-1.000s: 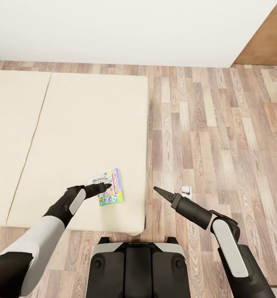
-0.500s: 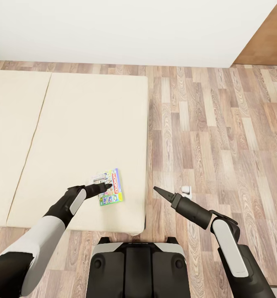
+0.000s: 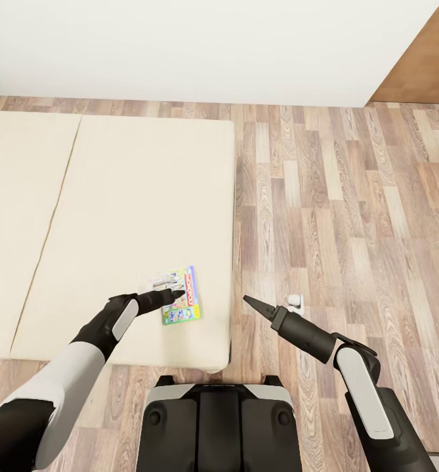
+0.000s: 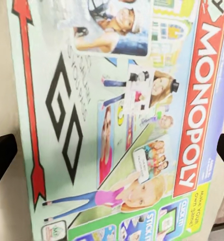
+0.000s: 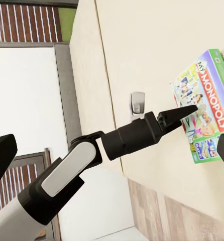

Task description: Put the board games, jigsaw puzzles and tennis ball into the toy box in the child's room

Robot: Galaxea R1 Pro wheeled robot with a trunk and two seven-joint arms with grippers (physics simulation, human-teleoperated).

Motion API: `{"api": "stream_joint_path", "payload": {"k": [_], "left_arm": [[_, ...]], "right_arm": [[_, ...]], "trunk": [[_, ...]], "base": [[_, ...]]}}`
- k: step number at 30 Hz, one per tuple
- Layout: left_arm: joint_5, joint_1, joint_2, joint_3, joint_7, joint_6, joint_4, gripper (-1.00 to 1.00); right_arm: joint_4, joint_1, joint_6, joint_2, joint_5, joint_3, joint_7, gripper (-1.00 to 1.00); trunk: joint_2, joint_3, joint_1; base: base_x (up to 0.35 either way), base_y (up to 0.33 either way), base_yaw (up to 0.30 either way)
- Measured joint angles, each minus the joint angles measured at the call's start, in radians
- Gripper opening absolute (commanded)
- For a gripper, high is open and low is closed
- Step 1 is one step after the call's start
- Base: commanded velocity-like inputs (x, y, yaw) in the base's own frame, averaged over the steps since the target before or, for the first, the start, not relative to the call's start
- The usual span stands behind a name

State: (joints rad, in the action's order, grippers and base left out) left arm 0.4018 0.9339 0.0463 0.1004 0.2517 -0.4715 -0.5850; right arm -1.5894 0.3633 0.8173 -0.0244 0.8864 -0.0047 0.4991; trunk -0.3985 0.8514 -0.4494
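Head view: left gripper (image 3: 173,294) jaws apart over board game (image 3: 182,303) near bed (image 3: 114,196) edge; could nudge it off.

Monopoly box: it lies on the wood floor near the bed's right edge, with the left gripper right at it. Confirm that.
Not quite. The Monopoly box lies on the bed, on the beige mattress near its right edge, not on the wood floor. The head view shows this. The rest holds: the left gripper is right at it.
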Motion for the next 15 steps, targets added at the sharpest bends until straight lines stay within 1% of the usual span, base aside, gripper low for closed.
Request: {"api": "stream_joint_path", "payload": {"k": [15], "left_arm": [[-0.001,0.000,-0.011,0.000,0.004,0.002,0.000,1.00]], "right_arm": [[-0.001,0.000,0.000,0.000,0.000,0.000,0.001,1.00]], "trunk": [[0.000,0.000,0.000]], "base": [[0.000,0.000,0.000]]}}
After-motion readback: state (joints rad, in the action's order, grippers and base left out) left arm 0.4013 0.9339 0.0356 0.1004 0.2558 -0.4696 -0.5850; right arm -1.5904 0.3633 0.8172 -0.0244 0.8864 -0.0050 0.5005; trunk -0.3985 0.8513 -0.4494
